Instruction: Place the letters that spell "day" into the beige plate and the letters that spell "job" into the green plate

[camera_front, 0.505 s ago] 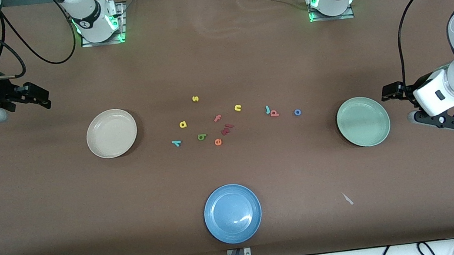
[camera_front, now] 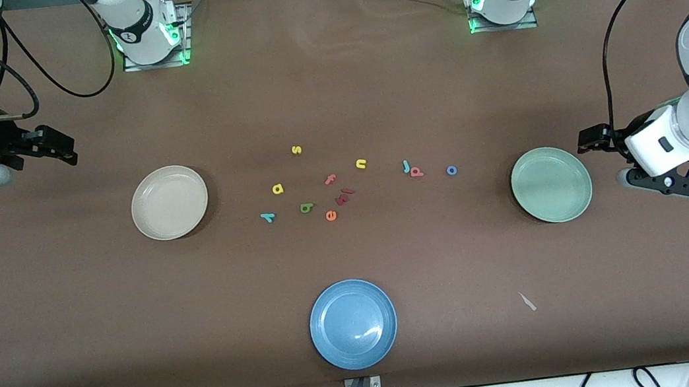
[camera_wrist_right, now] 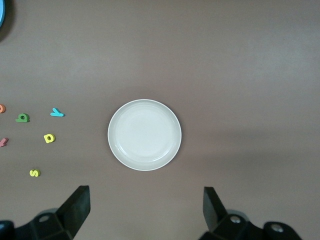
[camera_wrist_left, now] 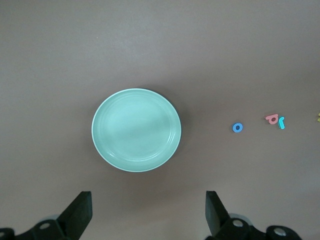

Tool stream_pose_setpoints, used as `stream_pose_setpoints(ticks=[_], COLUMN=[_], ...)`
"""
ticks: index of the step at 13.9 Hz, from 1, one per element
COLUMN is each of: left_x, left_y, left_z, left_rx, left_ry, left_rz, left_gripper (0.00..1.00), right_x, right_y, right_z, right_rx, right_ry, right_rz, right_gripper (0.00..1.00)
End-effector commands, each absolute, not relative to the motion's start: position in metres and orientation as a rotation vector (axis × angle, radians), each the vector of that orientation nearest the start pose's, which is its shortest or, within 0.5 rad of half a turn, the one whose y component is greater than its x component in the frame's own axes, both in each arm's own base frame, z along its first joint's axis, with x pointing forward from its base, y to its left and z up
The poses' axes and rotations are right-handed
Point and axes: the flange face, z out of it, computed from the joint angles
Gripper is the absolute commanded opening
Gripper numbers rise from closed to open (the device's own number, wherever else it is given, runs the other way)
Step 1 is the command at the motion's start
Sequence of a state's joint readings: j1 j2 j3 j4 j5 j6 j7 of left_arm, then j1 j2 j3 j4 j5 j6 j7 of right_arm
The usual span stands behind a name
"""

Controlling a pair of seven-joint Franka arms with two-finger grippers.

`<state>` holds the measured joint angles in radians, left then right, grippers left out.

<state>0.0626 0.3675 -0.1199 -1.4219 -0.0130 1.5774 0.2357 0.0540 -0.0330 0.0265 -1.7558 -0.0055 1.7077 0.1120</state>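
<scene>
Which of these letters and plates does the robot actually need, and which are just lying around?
Needed: green d, yellow a, teal y, beige plate; teal j, blue o, pinkish-red b, green plate.
Lying about: blue plate, yellow s, yellow n, orange e, pink f.

Loose foam letters (camera_front: 327, 182) on table: s, a, n, e, o.

The letters (camera_front: 343, 183) lie scattered on the table (camera_front: 331, 89), between 2 plates (camera_front: 169, 202).

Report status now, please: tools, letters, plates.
Left tool and right tool open, empty, beside their plates. Letters d, j on table. Beige plate, green plate empty. Nothing blocking.
</scene>
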Motion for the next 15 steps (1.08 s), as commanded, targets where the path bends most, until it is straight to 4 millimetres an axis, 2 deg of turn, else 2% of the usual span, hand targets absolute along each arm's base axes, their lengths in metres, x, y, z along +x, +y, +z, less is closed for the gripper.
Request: stream_pose_setpoints(ticks=[1,7,15], left_x=[0.645,0.645,0.645], left_y=[-0.027,-0.034,-0.025], left_z=[0.477,0.470,0.466], left_rx=[-3.160,-3.148,-3.153], left_ry=[0.443,0.360,0.314], left_rz=[0.330,0.352,0.361], left_gripper=[0.99,0.99,0.99], right_x=[0.546,0.546,0.546], right_y=[0.046,0.047,0.047], right_z=[0.571,0.572,0.571], right_rx=[-3.135,-3.134,-3.135], right_ry=[0.050,0.045,0.045], right_rz=[0.008,0.006,0.020], right_gripper=[1.00,1.00,1.00])
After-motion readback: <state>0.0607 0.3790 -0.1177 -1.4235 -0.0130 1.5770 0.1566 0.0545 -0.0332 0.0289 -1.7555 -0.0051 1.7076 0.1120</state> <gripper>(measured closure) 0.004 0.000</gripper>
